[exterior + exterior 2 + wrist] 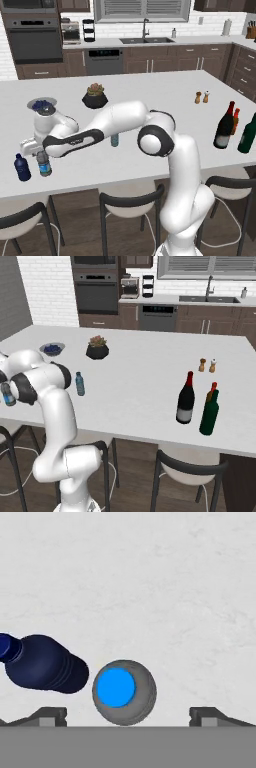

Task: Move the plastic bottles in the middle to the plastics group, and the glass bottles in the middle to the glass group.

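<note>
My gripper (127,714) hangs over the counter's front left corner, open, its fingertips (50,714) standing well apart on either side of a clear plastic bottle (124,692) seen cap-up, touching neither. That bottle (44,164) stands upright right beside the navy-blue bottle of the plastics group (21,167) (45,663). A second plastic bottle (115,140) (79,383) stands mid-counter, partly behind my arm in the left base view. At the right, the near-black wine bottle (224,127) (185,398) stands next to the glass group: a small brown bottle (235,121) and a tall green bottle (247,134) (209,413).
A potted plant (95,96) and a bowl of blueberries (42,105) sit toward the counter's back left. Salt and pepper shakers (202,97) stand at the back right. Dark stools (130,205) line the counter's near edge.
</note>
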You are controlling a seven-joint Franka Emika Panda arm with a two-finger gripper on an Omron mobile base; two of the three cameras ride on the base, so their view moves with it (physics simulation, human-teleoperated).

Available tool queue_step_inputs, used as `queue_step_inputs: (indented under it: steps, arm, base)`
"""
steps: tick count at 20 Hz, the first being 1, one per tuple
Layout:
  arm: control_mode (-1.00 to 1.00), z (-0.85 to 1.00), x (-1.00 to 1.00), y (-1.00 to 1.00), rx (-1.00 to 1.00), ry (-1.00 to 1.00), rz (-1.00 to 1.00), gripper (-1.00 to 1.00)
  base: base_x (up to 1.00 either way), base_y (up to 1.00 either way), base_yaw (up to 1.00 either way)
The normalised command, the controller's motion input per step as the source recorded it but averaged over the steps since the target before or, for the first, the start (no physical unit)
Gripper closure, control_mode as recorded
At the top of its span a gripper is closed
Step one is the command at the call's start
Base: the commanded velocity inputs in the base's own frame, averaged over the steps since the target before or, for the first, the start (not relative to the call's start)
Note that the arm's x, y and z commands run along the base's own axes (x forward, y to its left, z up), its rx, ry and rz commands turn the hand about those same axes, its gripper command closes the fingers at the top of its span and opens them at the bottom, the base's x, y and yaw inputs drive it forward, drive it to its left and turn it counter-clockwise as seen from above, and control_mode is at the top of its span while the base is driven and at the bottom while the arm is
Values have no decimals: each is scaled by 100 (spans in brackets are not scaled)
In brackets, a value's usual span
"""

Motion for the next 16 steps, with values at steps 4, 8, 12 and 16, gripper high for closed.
queue_step_inputs:
  steps: [4, 8, 12, 16]
  arm:
    - [-100, 30, -29, -55, 8, 0, 0, -100]
    - [-100, 18, -56, -79, 5, 0, -5, -100]
    - [-100, 2, -61, -99, 1, 0, -6, -100]
    - [-100, 1, -44, -100, 1, -1, -1, -100]
  base:
    - [0, 0, 0]
    - [0, 0, 0]
    - [0, 0, 0]
    - [0, 0, 0]
